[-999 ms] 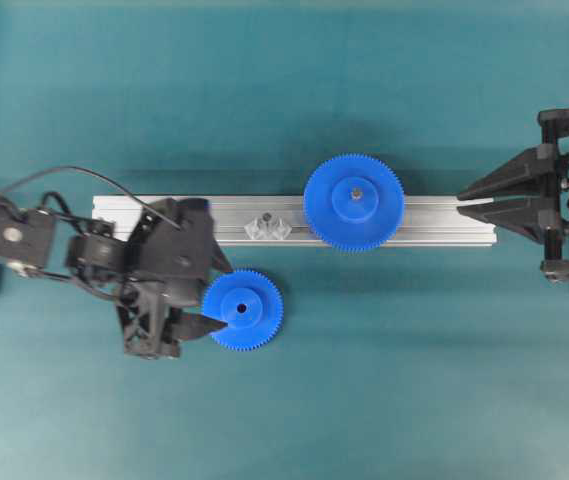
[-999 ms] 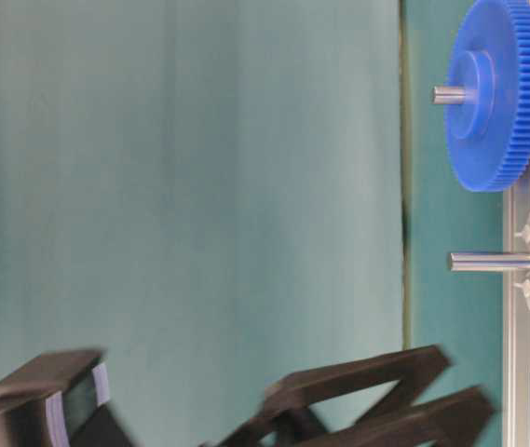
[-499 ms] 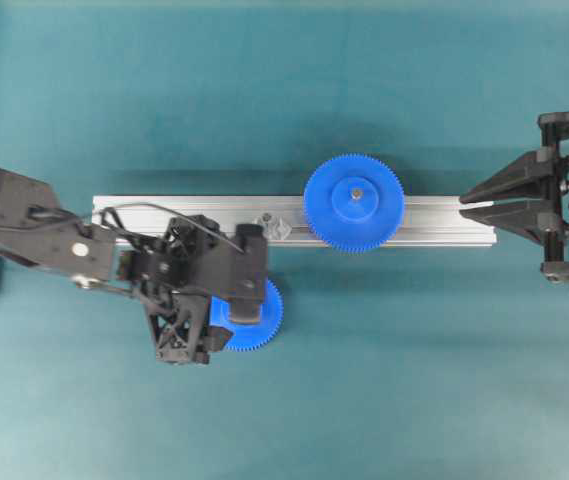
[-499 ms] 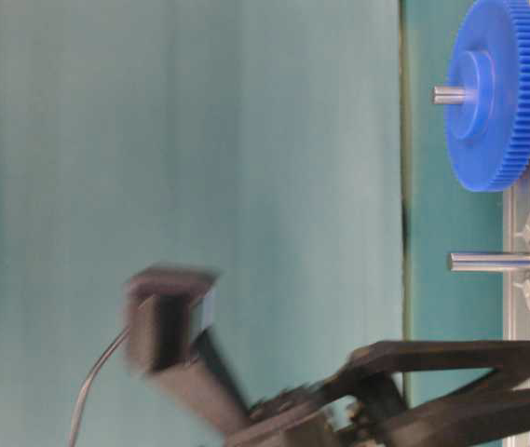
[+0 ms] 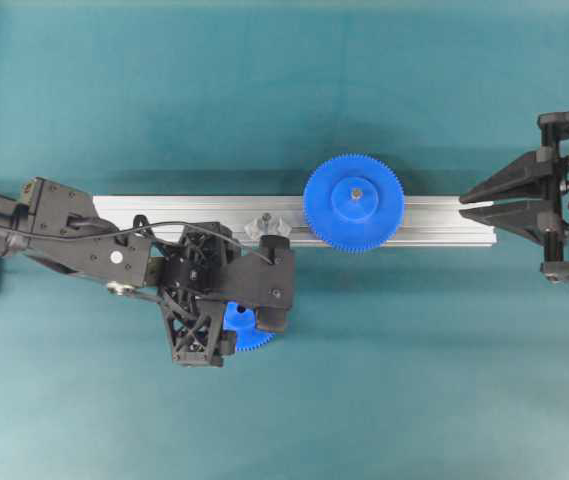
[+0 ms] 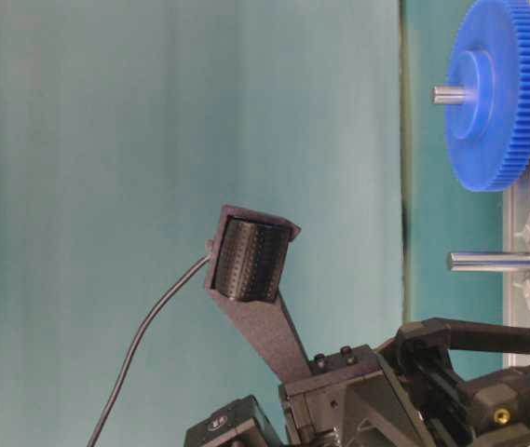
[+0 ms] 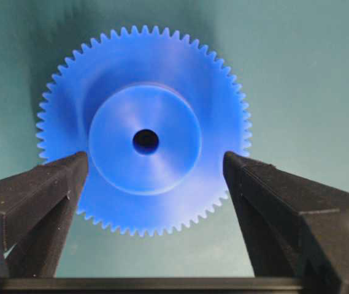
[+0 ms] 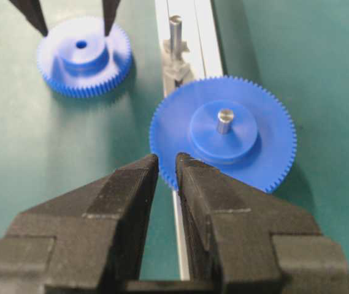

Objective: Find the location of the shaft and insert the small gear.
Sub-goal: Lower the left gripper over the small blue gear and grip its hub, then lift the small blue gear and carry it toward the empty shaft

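The small gear is a blue toothed wheel with a raised hub and lies flat on the teal mat. It is mostly hidden under my left wrist in the overhead view. My left gripper is open above it, one finger on each side of the hub, touching nothing. The shaft is a thin grey pin standing on a pale base on the rail, also seen in the table-level view and the right wrist view. My right gripper is nearly shut and empty over the rail's right end.
A larger blue gear sits on its own pin on the aluminium rail, just right of the shaft. My left arm and its cable lie across the rail's left part. Teal mat surrounds the rail.
My left arm has swung right and now stands over the small gear, covering most of it from above. The gear has stayed about where it was. The right arm has not moved.
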Controlling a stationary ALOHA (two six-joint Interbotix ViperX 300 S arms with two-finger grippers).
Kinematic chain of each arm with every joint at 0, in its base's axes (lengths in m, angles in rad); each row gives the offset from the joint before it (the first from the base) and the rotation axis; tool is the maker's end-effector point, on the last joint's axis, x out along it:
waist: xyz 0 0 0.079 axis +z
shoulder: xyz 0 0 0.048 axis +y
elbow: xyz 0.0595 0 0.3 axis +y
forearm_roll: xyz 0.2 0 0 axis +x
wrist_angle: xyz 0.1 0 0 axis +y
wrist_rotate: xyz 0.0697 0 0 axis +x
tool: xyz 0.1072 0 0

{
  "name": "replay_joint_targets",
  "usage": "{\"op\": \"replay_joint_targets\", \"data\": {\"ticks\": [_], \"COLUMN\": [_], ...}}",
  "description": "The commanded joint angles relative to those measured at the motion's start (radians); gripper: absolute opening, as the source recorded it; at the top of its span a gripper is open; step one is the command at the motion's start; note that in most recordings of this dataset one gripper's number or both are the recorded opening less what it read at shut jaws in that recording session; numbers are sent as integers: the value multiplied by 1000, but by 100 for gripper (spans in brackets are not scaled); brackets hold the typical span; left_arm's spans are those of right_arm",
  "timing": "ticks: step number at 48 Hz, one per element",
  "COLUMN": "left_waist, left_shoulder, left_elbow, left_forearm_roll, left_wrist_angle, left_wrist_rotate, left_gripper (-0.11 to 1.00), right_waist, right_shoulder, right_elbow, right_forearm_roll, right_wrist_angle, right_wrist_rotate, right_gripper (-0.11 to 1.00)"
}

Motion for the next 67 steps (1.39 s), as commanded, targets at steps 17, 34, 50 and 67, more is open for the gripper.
{"op": "replay_joint_targets", "data": {"ticks": [17,34,50,67], "left_waist": [11,26,25,20], "left_shoulder": [17,28,32,55], "left_elbow": [-26,-29,-38,-60], "left_forearm_roll": [5,6,5,6], "left_wrist_angle": [-3,-6,-9,9], "left_wrist_rotate": [2,-2,-3,-5], "left_gripper": [92,92,92,92], "right_waist": [-2,-2,-2,-2], "right_shoulder": [2,-2,-2,-3], "right_elbow": [-2,2,3,5], "right_forearm_roll": [-2,-2,-2,-2], "right_wrist_angle": [-11,-12,-12,-14], "right_wrist_rotate": [5,5,6,6], "right_gripper": [29,29,29,29]}}
